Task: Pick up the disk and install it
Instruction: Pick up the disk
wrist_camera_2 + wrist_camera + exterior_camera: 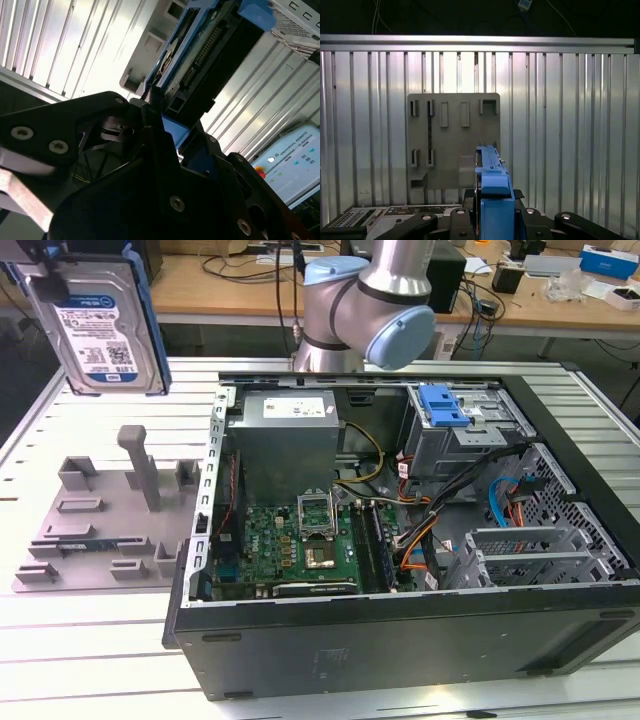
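Note:
The disk (100,330), a silver hard drive with a white-and-blue label and a blue frame, hangs upright in the air at the exterior view's upper left. It is well above the grey holder plate (100,530). My gripper (492,217) is shut on the disk's blue-framed edge (492,175); in the first wrist view the drive stands edge-on over the plate (452,140). The second wrist view shows the black gripper (165,145) clamped on the disk (210,45), whose connector side faces the camera.
An open computer case (400,640) lies on the ribbed metal table (90,660) at the exterior view's right. It holds a grey power-supply box (290,440), a motherboard (300,540) and a drive bay with a blue clip (445,405). The arm's joint (370,300) stands behind the case.

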`<state>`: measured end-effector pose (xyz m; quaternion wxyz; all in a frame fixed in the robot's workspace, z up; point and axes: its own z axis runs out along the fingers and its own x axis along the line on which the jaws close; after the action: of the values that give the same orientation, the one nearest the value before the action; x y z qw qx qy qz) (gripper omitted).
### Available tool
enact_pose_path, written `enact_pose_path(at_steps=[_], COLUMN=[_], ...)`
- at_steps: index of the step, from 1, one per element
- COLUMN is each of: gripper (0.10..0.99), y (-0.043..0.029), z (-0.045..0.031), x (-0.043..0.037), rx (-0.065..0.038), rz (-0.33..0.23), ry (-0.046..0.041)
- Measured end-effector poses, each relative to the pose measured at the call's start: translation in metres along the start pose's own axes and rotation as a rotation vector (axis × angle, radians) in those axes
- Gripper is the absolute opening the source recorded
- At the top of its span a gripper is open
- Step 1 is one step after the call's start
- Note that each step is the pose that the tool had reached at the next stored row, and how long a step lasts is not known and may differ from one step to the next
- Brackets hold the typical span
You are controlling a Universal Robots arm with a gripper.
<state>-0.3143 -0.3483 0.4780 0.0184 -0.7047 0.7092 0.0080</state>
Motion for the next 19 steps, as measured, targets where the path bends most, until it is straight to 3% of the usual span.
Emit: enact_pose_path(at_steps=[2,10,19], gripper=[0.365,0.365,0.365], y=[-0.0100,-0.0390,-0.0665], z=[0.0001,0.0002,0.0002], x=[0.0027,0.0110,0.0217], rx=[0.000,-0.002,-0.002], rz=[0.000,0.000,0.000], ry=[0.0000,0.0000,0.0000])
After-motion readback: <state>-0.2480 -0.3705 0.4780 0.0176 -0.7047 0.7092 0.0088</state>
